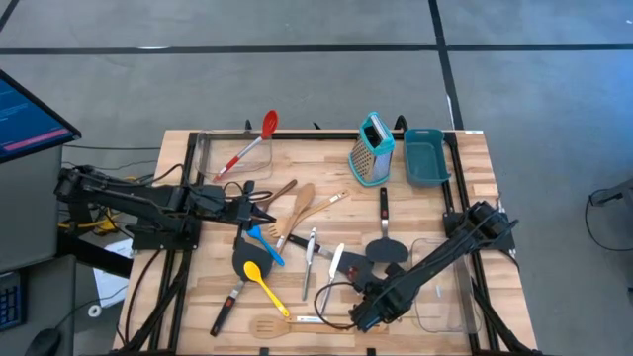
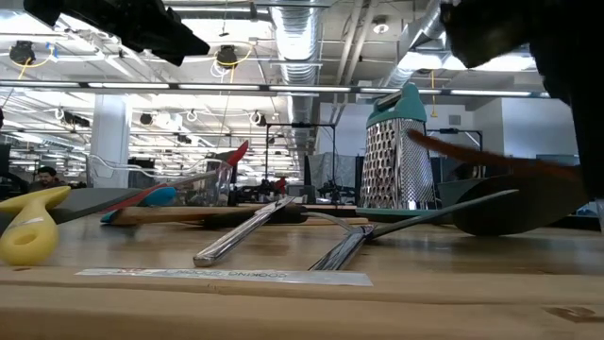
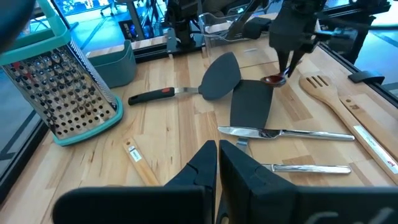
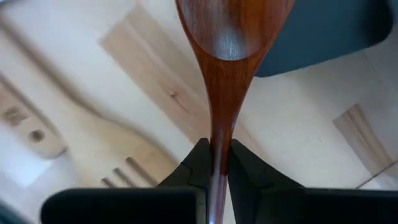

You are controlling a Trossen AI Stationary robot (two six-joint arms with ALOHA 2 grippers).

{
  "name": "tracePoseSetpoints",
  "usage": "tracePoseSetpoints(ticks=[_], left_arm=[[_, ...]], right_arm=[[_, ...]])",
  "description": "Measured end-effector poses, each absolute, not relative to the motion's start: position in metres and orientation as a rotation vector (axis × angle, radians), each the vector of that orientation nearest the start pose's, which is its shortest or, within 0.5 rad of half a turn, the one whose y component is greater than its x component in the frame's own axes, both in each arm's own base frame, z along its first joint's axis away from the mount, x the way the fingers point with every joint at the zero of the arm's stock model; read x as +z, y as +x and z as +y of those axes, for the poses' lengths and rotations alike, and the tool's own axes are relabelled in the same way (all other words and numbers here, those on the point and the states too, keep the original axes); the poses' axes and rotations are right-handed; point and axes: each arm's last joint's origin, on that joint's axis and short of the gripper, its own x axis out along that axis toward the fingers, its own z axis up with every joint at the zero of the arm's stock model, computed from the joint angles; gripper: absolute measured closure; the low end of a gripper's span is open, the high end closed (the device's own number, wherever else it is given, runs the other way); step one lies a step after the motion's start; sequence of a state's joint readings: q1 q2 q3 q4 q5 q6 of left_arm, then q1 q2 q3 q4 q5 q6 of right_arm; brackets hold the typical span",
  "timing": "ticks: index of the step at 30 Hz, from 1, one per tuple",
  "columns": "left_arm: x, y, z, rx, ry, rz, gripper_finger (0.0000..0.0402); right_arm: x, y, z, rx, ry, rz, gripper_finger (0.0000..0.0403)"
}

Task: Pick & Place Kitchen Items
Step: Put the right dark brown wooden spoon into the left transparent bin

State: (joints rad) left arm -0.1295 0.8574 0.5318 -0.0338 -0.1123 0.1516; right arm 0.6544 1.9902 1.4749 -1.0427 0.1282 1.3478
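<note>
the right gripper [image 4: 211, 163] sits low over the near edge of the tabletop [image 1: 465, 178], fingers clamped on the thin neck of a dark wooden spoon [image 4: 231, 37], its bowl sticking out ahead over a black spatula [image 4: 323, 31]. the hold is narrow and close to the bowl, so the spoon could swivel or slide out during a lift, and its bowl may catch the spatula blade. just beside it lie a slotted wooden spatula [image 1: 269, 326] and a white strip [image 2: 226, 276] along the near edge. toward the middle, a yellow spoon [image 1: 261, 280], a blue spoon [image 1: 265, 244], metal cutlery [image 1: 309, 259] and pale wooden spoons [image 1: 297, 206] crowd together, leaving little free room. the left gripper [image 3: 217, 163] hovers at that pile's left side, fingers together on nothing. farther back stand a teal grater [image 1: 372, 150], a teal bin [image 1: 426, 156] and a clear container [image 1: 232, 158] with a red spoon [image 1: 257, 138] leaning in it.
</note>
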Motion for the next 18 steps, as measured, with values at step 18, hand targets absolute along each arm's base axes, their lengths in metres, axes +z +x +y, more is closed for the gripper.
tracePoseSetpoints(ticks=[18], left_arm=[[0.25, 0.189, -0.021, -0.047, 0.196, 0.328, 0.0398]], right_arm=[[0.305, 0.246, 0.191, -0.594, 0.172, 0.673, 0.0382]])
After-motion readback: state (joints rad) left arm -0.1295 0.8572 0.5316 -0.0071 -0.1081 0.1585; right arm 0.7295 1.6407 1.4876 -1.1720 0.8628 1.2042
